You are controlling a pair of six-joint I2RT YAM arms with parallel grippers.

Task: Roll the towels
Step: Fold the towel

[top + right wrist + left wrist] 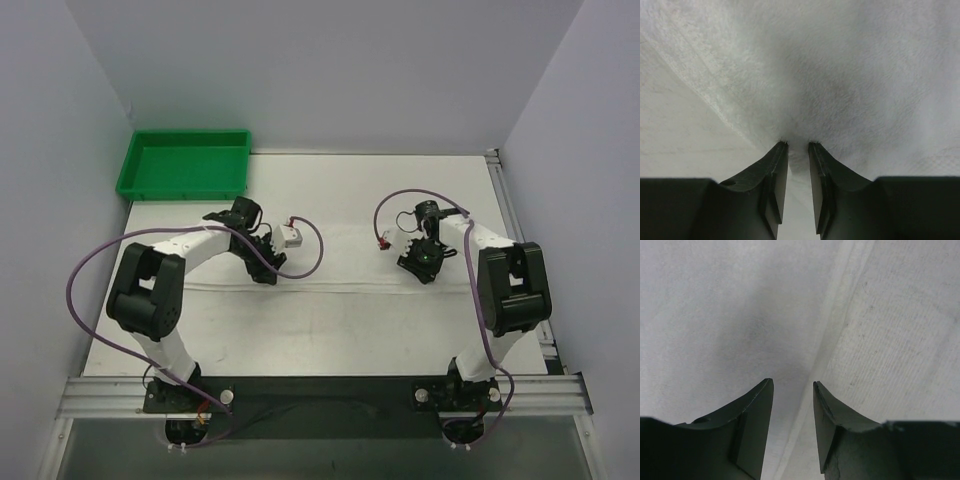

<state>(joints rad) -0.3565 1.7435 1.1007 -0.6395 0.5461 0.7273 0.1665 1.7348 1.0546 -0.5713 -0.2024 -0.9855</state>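
- Nearest, and only in the top view, both arm bases sit on a metal rail (320, 395) at the near edge of the desk (330, 335). A bare strip of desk lies between the rail and the cloth.
- Past that strip the towel (340, 258) lies flat across the middle of the desk, with its near edge running straight under both hands.
- The left hand (266, 272) is down at that edge, left of centre. Only its wrist view shows the jaws, which stand apart and released. The towel's hem lies flat and unpinched in the gap between the fingers (756, 425).
- The right hand (417, 266) is at the same edge, right of centre. Its wrist view shows the fingers (776, 185) nearly together, not yet closed, with towel lying unpinched between them. The towel lies smooth around the tips, and bare desk shows at lower left.
- From above, the wrists hide both sets of fingertips, and purple cables (308, 255) loop over the cloth.
- Farthest, a green tray (185, 165) sits at the desk's far left corner, beyond the towel's left end.
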